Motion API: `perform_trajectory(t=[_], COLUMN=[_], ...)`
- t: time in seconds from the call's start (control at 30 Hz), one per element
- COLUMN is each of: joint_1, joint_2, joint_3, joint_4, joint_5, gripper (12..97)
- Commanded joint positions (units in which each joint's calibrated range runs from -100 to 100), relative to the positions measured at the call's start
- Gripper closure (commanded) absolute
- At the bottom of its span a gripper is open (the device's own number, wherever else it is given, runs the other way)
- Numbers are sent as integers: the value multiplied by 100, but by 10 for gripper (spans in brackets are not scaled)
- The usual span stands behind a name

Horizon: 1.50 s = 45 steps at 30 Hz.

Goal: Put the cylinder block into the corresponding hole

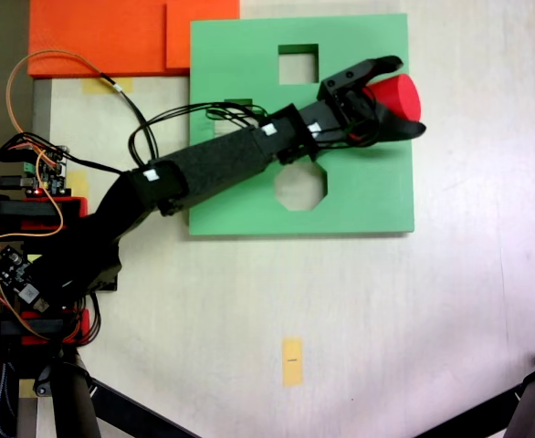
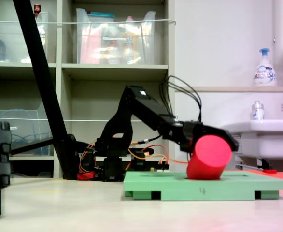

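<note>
The red cylinder block (image 1: 398, 97) lies tilted over the right part of the green foam board (image 1: 377, 196), between the two black jaws of my gripper (image 1: 400, 99), which is shut on it. In a fixed view from the side, the cylinder block (image 2: 209, 157) leans with its lower end down at the board's top (image 2: 170, 186), the gripper (image 2: 213, 144) holding its upper part. The round hole is hidden under the block and gripper. I cannot tell whether the block's lower end is inside it. A square cutout (image 1: 298, 62) and an octagonal cutout (image 1: 299, 185) lie open.
Orange foam sheets (image 1: 112, 36) lie beyond the board's top-left corner. The arm's base and its wiring (image 1: 30, 196) sit at the left edge. A yellow tape mark (image 1: 292, 360) is on the table, and black stand legs (image 1: 112, 406) cross the bottom corners.
</note>
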Motion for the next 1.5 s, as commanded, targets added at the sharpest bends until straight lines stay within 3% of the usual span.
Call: perform_trajectory(t=[0.0,0.53,1.0,1.47], joint_1=[68,151,288,171], joint_2=[-306,-571,-2499,-2177], joint_3=[-353,-1001,-3234,-2596], joint_4=[-101,467,1045,1286], joint_5=[142,210,215,200], gripper=[460,497,487,456])
